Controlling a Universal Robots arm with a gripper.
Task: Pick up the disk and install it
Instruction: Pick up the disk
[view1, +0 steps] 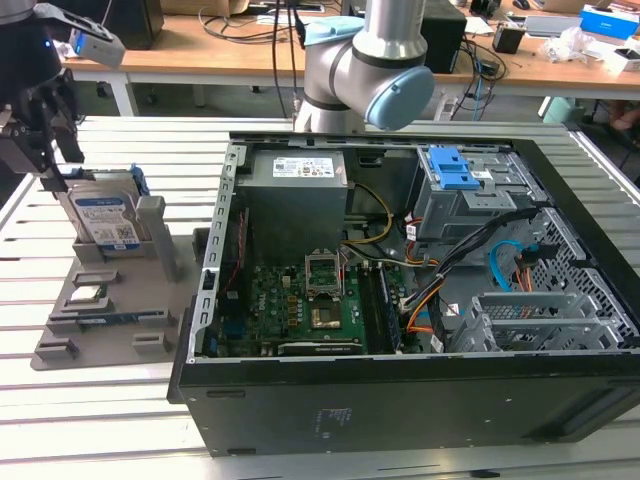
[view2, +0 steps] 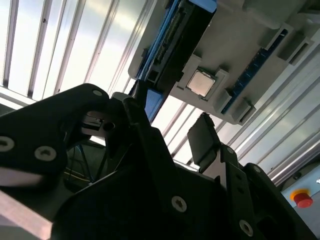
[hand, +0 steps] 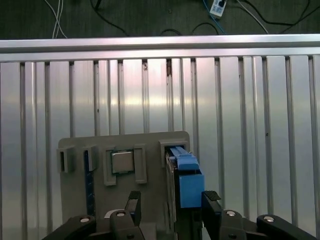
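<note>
The disk (view1: 105, 215) stands on edge in a slot of the grey holder (view1: 150, 235) at the exterior view's left; it is silver with a white-and-blue label and a blue bracket. My gripper (view1: 62, 165) hovers just above its far upper corner. In the first wrist view the disk (hand: 185, 180) shows edge-on between my gripper's (hand: 171, 202) spread fingers, with a gap on one side. In the second wrist view the gripper (view2: 170, 125) is open, and one black pad (view2: 202, 137) stands apart from the disk's dark edge (view2: 175, 40).
The grey holder also carries a square processor chip (view1: 88, 293) and a thin memory stick (view1: 110, 320). The open computer case (view1: 520, 395) lies at the exterior view's right, with a blue-latched drive bay (view1: 450, 170). The arm's base (view1: 370, 70) rises behind it.
</note>
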